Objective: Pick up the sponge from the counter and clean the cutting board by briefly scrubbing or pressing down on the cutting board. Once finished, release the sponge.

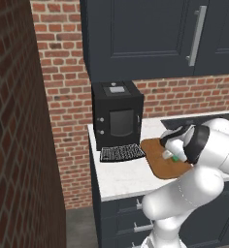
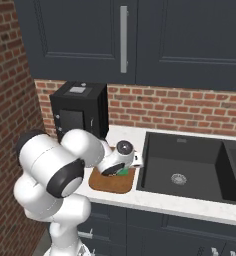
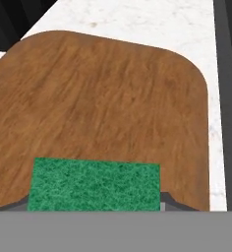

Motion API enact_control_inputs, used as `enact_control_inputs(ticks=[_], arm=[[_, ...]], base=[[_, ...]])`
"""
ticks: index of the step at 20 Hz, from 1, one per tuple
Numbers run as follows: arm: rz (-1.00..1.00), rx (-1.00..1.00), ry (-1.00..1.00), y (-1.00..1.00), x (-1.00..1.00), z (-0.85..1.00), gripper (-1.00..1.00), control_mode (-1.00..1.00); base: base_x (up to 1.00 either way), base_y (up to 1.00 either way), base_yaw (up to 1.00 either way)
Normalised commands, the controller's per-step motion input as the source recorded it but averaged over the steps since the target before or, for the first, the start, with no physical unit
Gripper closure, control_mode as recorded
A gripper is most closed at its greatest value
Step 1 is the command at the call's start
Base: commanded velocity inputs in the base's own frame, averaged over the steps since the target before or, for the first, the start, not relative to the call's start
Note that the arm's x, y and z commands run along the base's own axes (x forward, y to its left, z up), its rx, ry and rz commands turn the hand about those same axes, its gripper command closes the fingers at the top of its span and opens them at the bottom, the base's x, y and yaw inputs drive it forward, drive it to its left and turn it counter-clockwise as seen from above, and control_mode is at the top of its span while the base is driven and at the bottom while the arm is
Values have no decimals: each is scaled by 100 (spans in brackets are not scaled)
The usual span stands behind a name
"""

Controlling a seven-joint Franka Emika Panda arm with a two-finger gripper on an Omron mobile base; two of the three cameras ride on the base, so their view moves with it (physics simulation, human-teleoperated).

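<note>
The end effector is squeezing the sponge from both sides. The sponge is a small block with a fuzzy green top. It is sitting low over the cutting board, near one edge of it. I cannot tell if it is pressing on the wood.

The cutting board is brown and smooth, with wavy wood lines and round corners. It is lying flat on the white countertop, which is looking like speckled stone. Dark blue drawers are sitting under the countertop.

From the right side, the white round arm is bending down over the board, and a bit of green sponge is peeking out under the hand.

A black keyboard is lying just beside the board. Behind the keyboard, a black boxy machine is standing against the red brick wall. A deep black sink is sitting on the other side of the board. Dark cabinets with a long silver handle are hanging above.
</note>
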Motion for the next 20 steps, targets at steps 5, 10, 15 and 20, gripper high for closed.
enact_control_inputs(ticks=[5,10,15,20], arm=[[0,0,1,48,-2,-2,100,-100],[0,0,2,59,0,-2,100,-100],[0,0,4,47,0,-5,100,-100],[0,0,2,10,0,-10,100,-100]], base=[[0,0,0],[0,0,0],[0,0,0],[0,0,0]])
